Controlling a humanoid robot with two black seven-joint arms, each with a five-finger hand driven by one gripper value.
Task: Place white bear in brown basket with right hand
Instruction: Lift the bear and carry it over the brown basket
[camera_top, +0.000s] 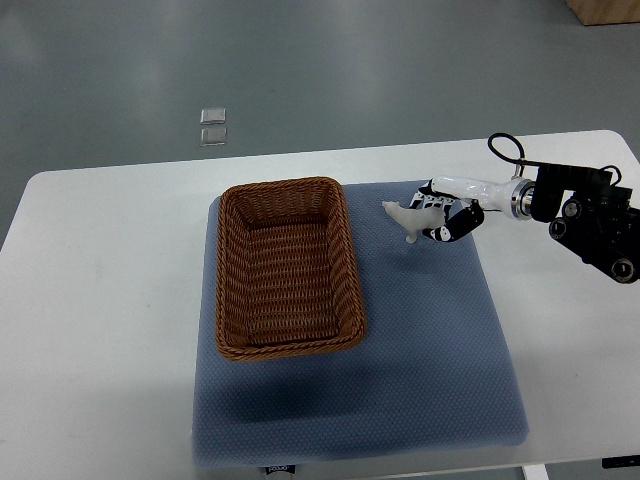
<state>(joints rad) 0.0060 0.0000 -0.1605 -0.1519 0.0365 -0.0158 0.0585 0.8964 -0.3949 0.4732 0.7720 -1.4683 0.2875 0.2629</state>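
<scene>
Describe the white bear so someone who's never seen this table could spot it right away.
Find the blue mat on the white table, then the brown basket on it. Just right of the basket's far corner, the right hand holds the bear at its fingertips. It is the only small white figure there, pale against the blue mat.

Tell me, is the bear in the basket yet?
Not yet. The right robot hand has already grabbed the white bear and holds it above the blue mat, right of the brown basket. The basket is empty, so carrying over and dropping in are left.
</scene>
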